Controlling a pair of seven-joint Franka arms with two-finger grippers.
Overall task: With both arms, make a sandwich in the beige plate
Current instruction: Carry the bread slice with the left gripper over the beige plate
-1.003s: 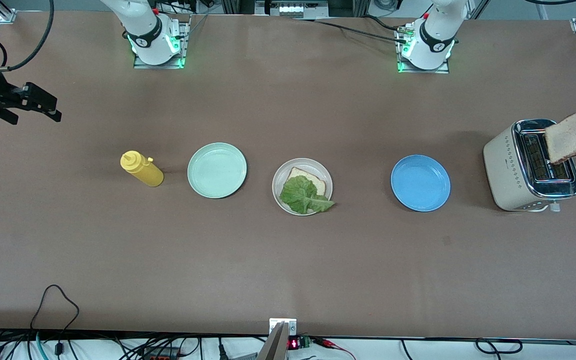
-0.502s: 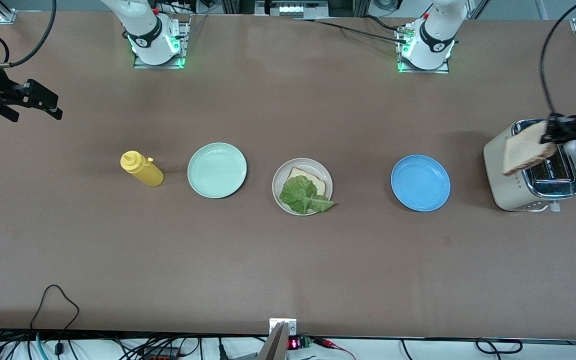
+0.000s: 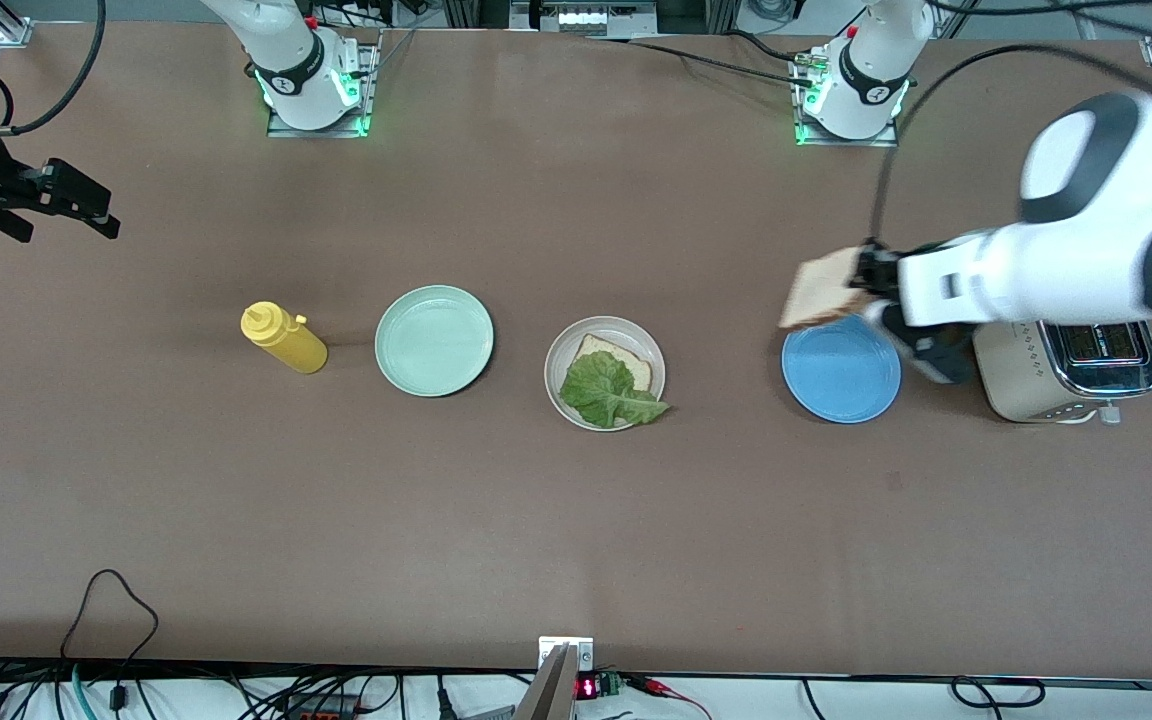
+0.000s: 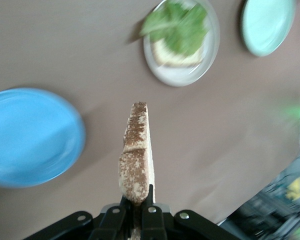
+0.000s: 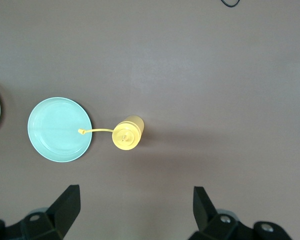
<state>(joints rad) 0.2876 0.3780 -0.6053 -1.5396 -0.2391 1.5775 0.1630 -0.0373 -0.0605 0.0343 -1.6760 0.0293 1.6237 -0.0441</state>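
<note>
Here no brand or writing can be read on anything. On the brown desk (image 3: pixel 576 520) a row runs from the right arm's end to the left arm's: a yellow bottle (image 3: pixel 283 338), a mint plate (image 3: pixel 434 340), the beige plate (image 3: pixel 561 352), a blue plate (image 3: pixel 841 366) and a toaster (image 3: pixel 1066 378). The beige plate holds one bread slice (image 3: pixel 626 360) lying flat, with a lettuce leaf (image 3: pixel 608 392) on it, its tip over the rim toward the left arm's end. The left pincer (image 3: pixel 871 283) hangs over the blue plate's edge, clamped on a second slice (image 4: pixel 136 152) held on edge, its long axis running out from the fingers toward the beige plate. The right pincer (image 5: pixel 135 205) waits spread wide above the desk at the right arm's end, over bare surface near the bottle.
</note>
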